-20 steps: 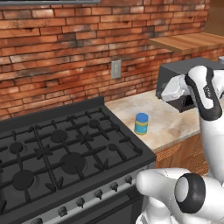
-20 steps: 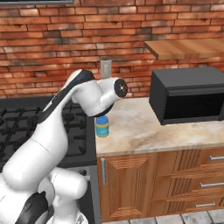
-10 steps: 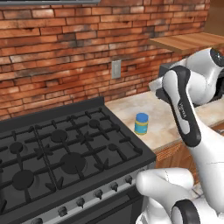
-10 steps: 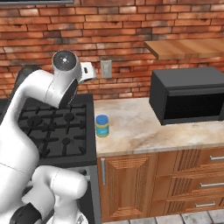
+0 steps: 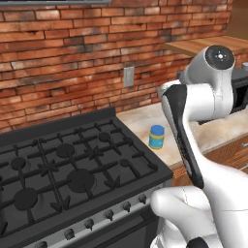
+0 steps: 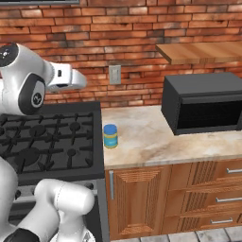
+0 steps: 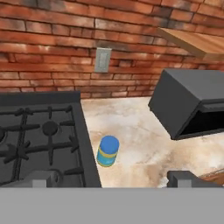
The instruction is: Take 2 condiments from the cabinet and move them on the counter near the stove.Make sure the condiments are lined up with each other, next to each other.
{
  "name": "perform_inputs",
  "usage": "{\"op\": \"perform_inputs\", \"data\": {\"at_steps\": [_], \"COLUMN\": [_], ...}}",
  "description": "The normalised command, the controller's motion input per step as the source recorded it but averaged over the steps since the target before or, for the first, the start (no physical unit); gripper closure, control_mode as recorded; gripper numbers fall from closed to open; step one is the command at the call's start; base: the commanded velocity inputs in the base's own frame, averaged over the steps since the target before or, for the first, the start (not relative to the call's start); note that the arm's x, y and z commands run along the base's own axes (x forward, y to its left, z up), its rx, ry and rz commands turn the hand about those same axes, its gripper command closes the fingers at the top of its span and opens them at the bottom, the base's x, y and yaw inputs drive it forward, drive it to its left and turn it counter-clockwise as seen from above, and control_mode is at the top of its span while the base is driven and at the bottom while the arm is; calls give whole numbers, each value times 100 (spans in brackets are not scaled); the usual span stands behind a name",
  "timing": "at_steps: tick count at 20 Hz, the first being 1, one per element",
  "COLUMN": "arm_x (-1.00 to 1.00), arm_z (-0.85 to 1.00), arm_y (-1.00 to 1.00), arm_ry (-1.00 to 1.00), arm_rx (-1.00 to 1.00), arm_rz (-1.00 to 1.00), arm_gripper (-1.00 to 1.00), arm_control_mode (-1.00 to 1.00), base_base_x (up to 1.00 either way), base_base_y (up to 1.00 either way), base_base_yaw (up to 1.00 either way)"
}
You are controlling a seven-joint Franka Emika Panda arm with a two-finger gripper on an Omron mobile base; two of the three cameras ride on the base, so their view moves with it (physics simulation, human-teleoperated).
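Jar (image 6: 110, 136): upright on counter (image 6: 156, 137), just beside stove (image 6: 47, 142) edge, apart from microwave (image 6: 203, 101).
Gripper (image 7: 113, 177): fingers spread wide, empty, raised above the jar.
Wall: brick, outlet (image 6: 115, 74) behind counter.

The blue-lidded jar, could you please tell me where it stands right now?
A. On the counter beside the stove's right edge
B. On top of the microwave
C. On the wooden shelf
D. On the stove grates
A: the jar stands upright on the beige counter, close to the right edge of the stove, well left of the microwave.
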Motion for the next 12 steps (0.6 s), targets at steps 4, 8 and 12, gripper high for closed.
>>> {"op": "perform_inputs", "data": {"at_steps": [4,8,12], "arm_x": [-62,-36,-24], "arm_z": [7,7,0], "arm_y": [3,1,0], "arm_ry": [-10,-8,-11], "arm_rx": [0,6,8], "arm_rz": [-34,-22,-6], "arm_gripper": [-100,-100,-100], "arm_control_mode": [-100,-100,-100], "base_base_x": [0,0,0], "base_base_y": [0,0,0], "base_base_yaw": [0,0,0]}}
